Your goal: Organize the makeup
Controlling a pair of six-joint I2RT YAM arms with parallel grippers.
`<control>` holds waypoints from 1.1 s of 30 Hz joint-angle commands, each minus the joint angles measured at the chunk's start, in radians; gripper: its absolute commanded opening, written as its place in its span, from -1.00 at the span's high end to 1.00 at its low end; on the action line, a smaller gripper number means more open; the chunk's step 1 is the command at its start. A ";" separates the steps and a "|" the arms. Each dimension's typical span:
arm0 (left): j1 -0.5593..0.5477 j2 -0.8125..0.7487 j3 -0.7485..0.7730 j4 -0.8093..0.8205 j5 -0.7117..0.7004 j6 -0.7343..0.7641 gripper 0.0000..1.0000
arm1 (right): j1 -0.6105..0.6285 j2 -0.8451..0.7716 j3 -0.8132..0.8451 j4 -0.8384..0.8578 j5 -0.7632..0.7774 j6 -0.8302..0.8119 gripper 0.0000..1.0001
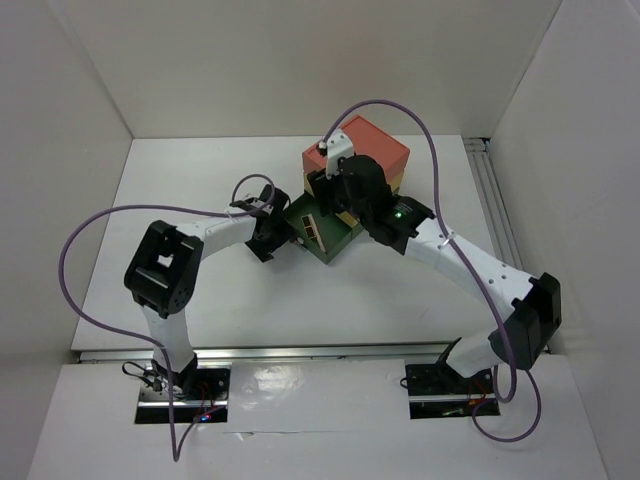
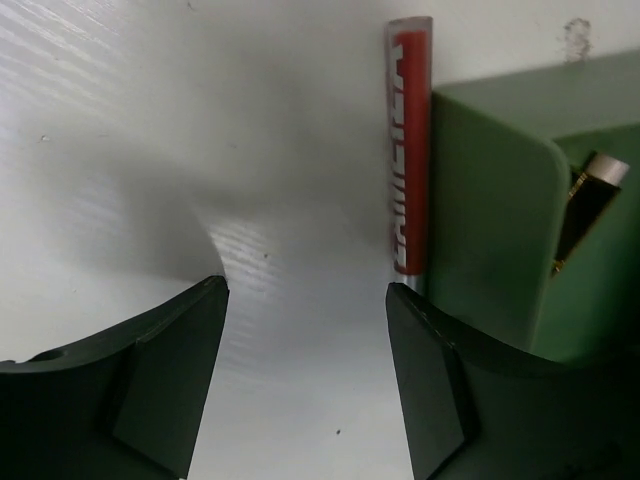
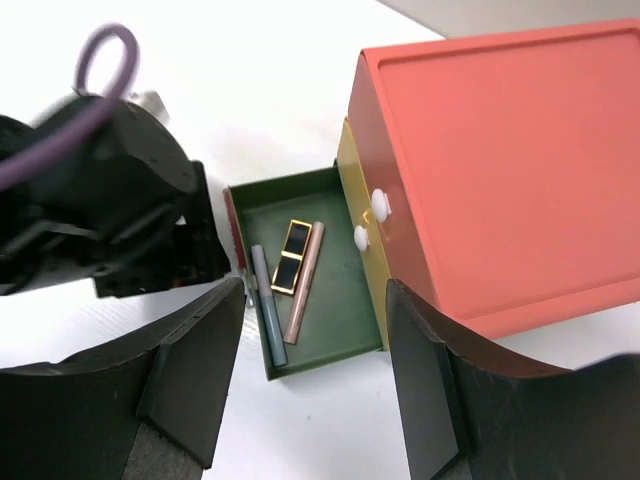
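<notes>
On the left, low over the white desk (image 2: 120,120), the left tool (image 2: 305,292) hangs with its fingers apart and nothing between them. Just ahead of its right finger a slim red-labelled tube (image 2: 410,150) with a clear end lies flat on the desk, pressed lengthwise against the outer left wall of the pulled-out green drawer (image 2: 490,200).

I judge the tube light, stiff and smooth-skinned, so it is apt to roll or slip under a loose pinch. With the drawer wall touching one side, no finger fits there. The safer hold is probably across the middle, once the tube is nudged clear of the wall.

Inside the drawer, from left to right, lie a blue stick (image 3: 268,305), a black-and-gold case (image 3: 291,257) and a pink tube (image 3: 303,285), close together along the left half. The right half of the drawer floor is bare, so there is room for more.

Above the drawer the right tool (image 3: 315,290) hovers, also spread and empty. To the right stands the coral box (image 3: 500,150), with two white knobs (image 3: 378,205) on its front.

The desk looks glossy and hard, giving little grip to round things, and plain white walls close it in on the left, right and far sides.
</notes>
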 commanded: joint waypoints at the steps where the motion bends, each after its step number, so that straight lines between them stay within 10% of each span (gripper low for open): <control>1: 0.004 0.049 0.046 0.023 -0.009 -0.057 -0.54 | -0.007 -0.014 -0.015 0.020 0.004 0.014 -0.32; 17: -0.005 0.190 0.187 -0.139 -0.074 -0.125 -0.57 | -0.016 -0.025 -0.045 0.020 0.044 -0.006 -0.32; 33: -0.023 0.128 0.120 -0.256 -0.085 -0.138 0.54 | -0.016 -0.061 -0.074 0.054 0.083 -0.015 -0.32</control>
